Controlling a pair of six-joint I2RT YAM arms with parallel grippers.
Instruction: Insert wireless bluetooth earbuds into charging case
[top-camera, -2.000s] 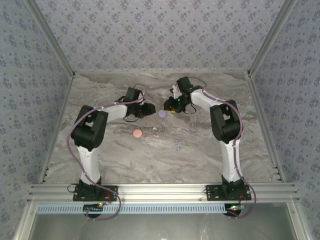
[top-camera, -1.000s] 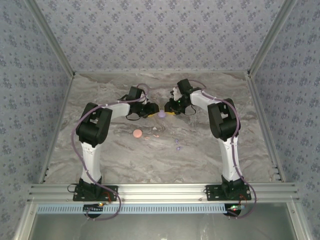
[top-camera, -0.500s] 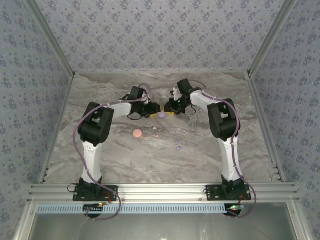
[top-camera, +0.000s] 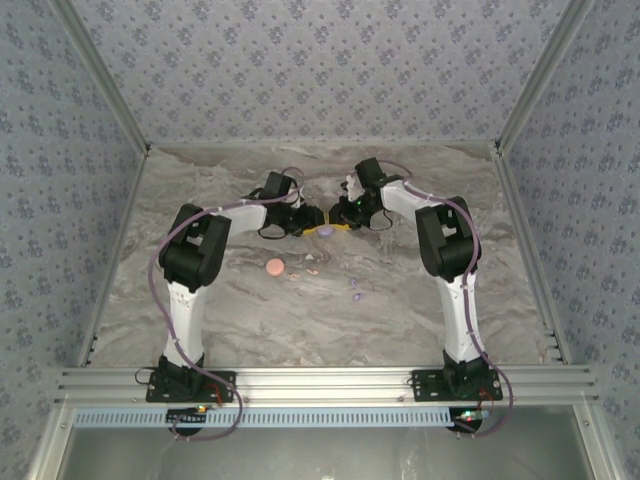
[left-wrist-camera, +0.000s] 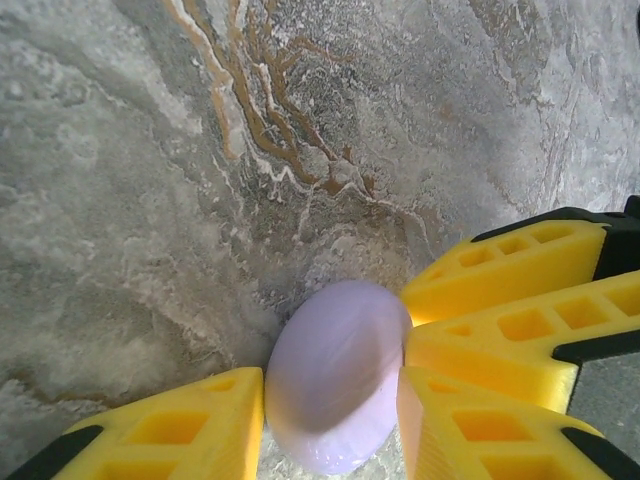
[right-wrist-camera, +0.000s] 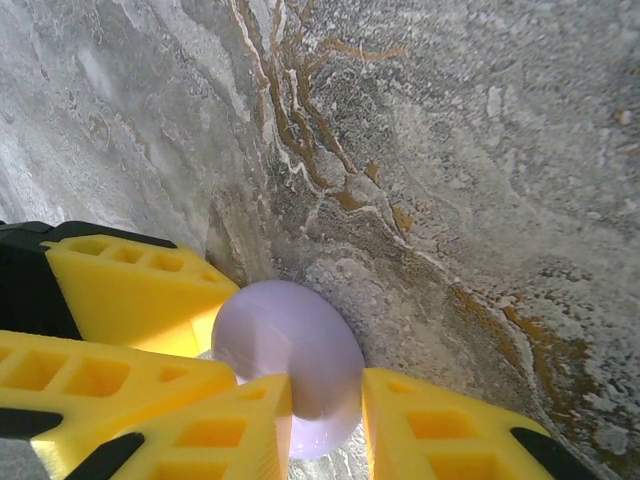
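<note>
A round purple charging case (top-camera: 325, 229) stands on edge on the marble table (top-camera: 250, 320), far of the middle. My left gripper (top-camera: 309, 222) is shut on it from the left and my right gripper (top-camera: 340, 222) from the right. In the left wrist view the case (left-wrist-camera: 335, 375) sits between my yellow fingers (left-wrist-camera: 180, 425), with the right gripper's fingers (left-wrist-camera: 510, 265) against its far side. The right wrist view shows the case (right-wrist-camera: 285, 340) pinched the same way. Tiny pale pink earbuds (top-camera: 310, 258) and purple earbuds (top-camera: 356, 290) lie loose on the table nearer the arms.
A round salmon-pink disc (top-camera: 275, 267) lies on the table left of the pink bits. Patterned walls (top-camera: 320, 70) close in the table on three sides. Bare marble stretches toward the near edge.
My left gripper has moved right to the purple case and its fingers have closed onto it. The right gripper has kept its hold and not moved.
</note>
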